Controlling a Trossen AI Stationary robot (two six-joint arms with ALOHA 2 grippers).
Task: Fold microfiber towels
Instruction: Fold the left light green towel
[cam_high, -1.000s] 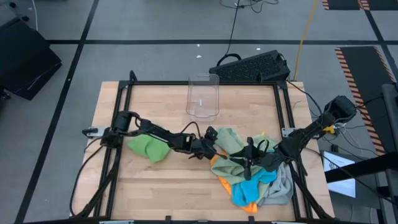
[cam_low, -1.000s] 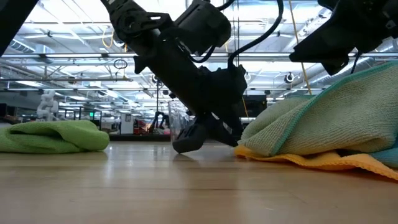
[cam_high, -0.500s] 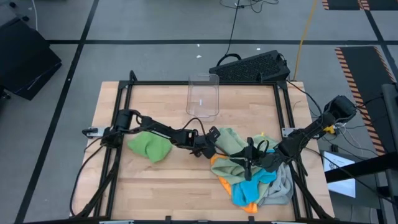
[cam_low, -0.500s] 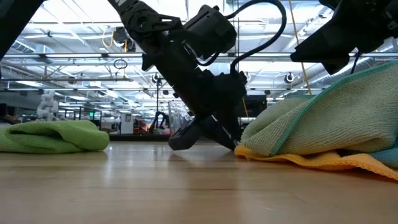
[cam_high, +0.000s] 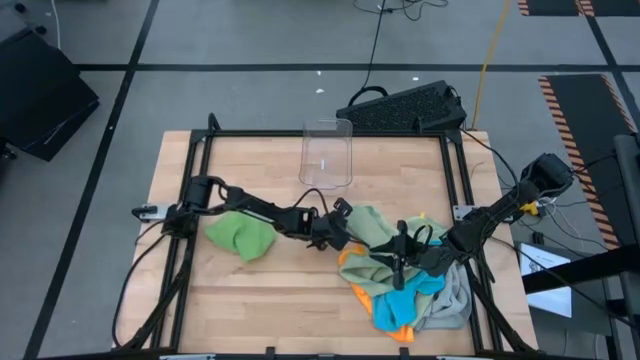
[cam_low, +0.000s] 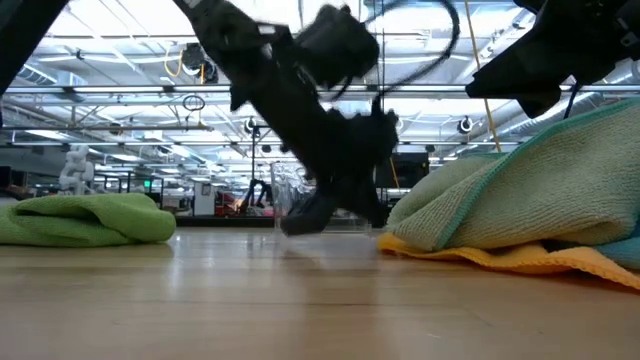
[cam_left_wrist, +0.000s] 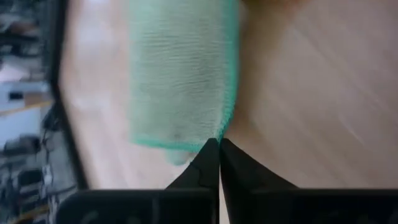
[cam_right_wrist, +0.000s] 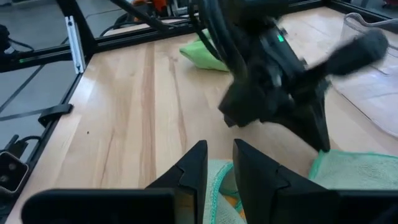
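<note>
Left gripper (cam_left_wrist: 219, 144), jaws pressed together on the sage towel's (cam_left_wrist: 180, 81) corner, its length running ahead; right gripper (cam_right_wrist: 219, 163), jaws slightly apart, hovers over the pile.

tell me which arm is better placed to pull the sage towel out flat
Left. The left gripper is shut right at the sage towel's corner, on the pile's open-table side. The right gripper sits over the pile's middle, a slim gap between its fingers, holding no edge.
</note>
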